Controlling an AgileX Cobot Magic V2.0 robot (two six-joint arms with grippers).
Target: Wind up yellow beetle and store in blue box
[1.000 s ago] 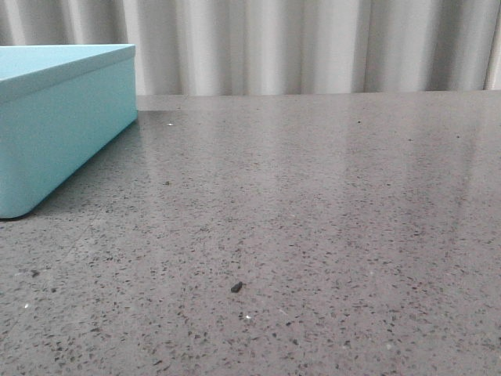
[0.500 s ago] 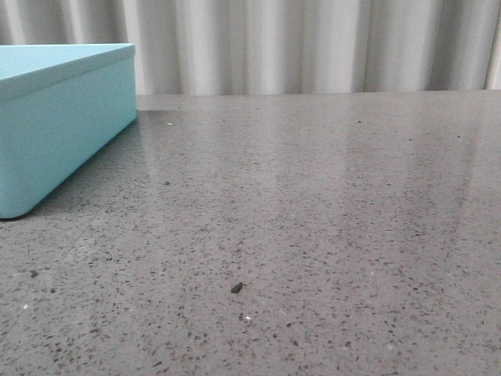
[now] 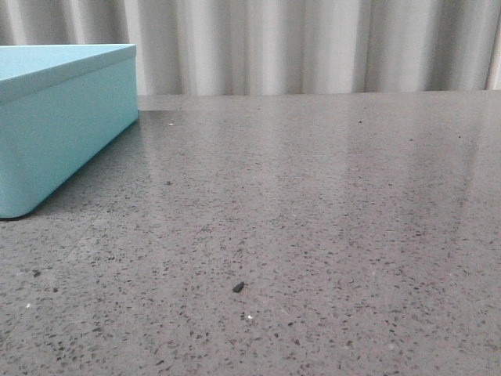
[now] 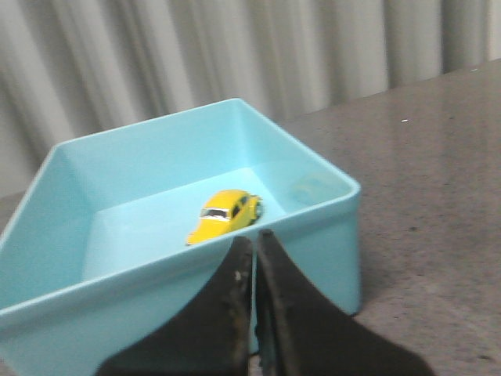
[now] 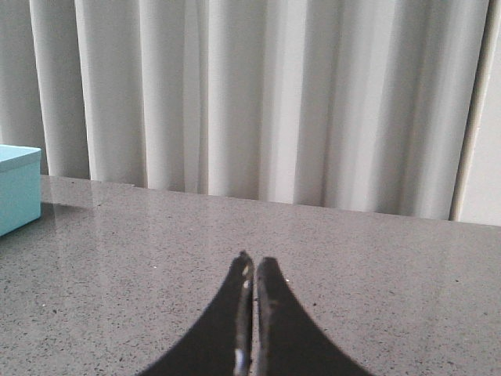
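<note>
The yellow beetle (image 4: 225,214) lies on the floor of the blue box (image 4: 313,227) in the left wrist view, near the box's near wall. My left gripper (image 4: 255,236) is shut and empty, outside the box, just short of its near wall. The box also shows at the far left of the front view (image 3: 63,125) and at the edge of the right wrist view (image 5: 17,188). My right gripper (image 5: 252,260) is shut and empty above bare tabletop, well away from the box. Neither gripper shows in the front view.
The grey speckled table (image 3: 313,219) stretches from the box to the right. A small dark speck (image 3: 238,287) lies on it near the front. A pale pleated curtain (image 3: 313,47) hangs behind the table's far edge.
</note>
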